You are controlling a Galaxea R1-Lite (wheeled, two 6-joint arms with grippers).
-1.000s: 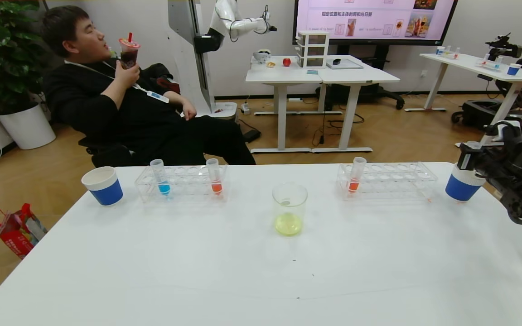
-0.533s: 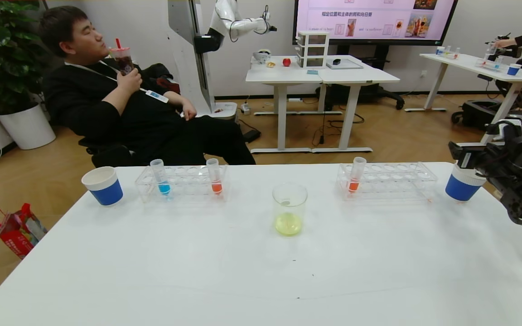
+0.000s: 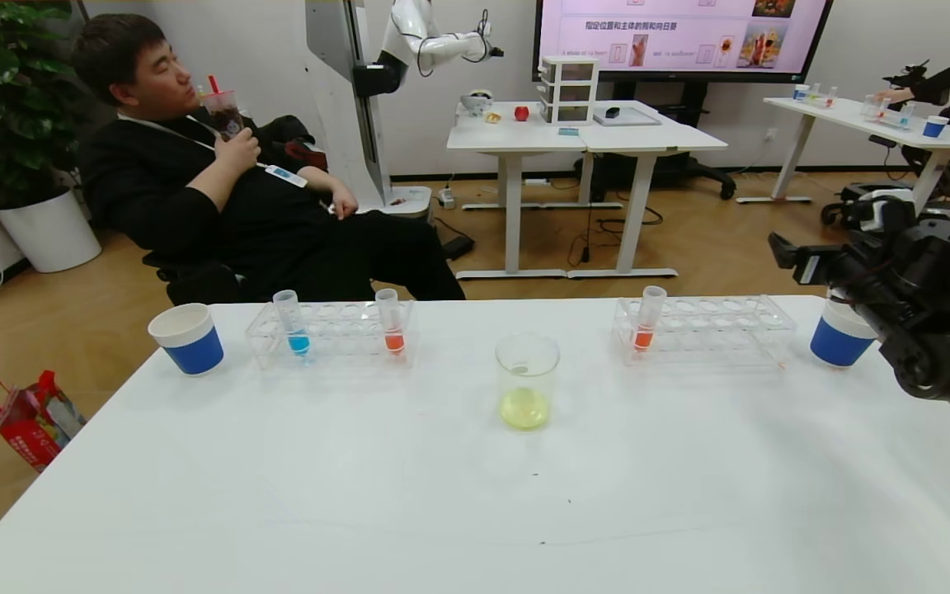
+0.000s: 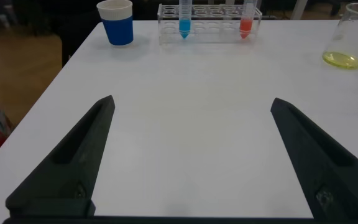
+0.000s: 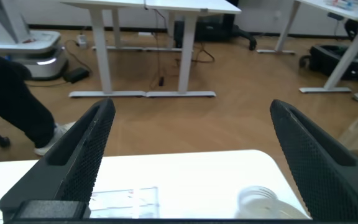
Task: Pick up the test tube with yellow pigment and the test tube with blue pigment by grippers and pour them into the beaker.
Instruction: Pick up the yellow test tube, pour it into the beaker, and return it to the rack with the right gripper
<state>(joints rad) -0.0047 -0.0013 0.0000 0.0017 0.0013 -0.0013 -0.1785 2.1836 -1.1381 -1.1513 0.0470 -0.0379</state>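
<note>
The beaker (image 3: 527,379) stands mid-table with pale yellow liquid in its bottom; it also shows in the left wrist view (image 4: 350,37). The test tube with blue pigment (image 3: 293,323) stands upright at the left end of the left rack (image 3: 331,334), and shows in the left wrist view (image 4: 184,18). No test tube with yellow pigment is in view. My right gripper (image 3: 784,252) is open and empty (image 5: 191,106), raised above the table's far right by a blue-banded cup (image 3: 839,338). My left gripper (image 4: 192,102) is open and empty above the near left of the table, out of the head view.
Orange-red tubes stand in the left rack (image 3: 391,323) and in the right rack (image 3: 648,320). A second blue-banded cup (image 3: 186,338) stands far left. A seated person (image 3: 219,190) is behind the table's far edge.
My right arm has risen and swung left, away from over the right cup. The tubes and the beaker have not moved.
</note>
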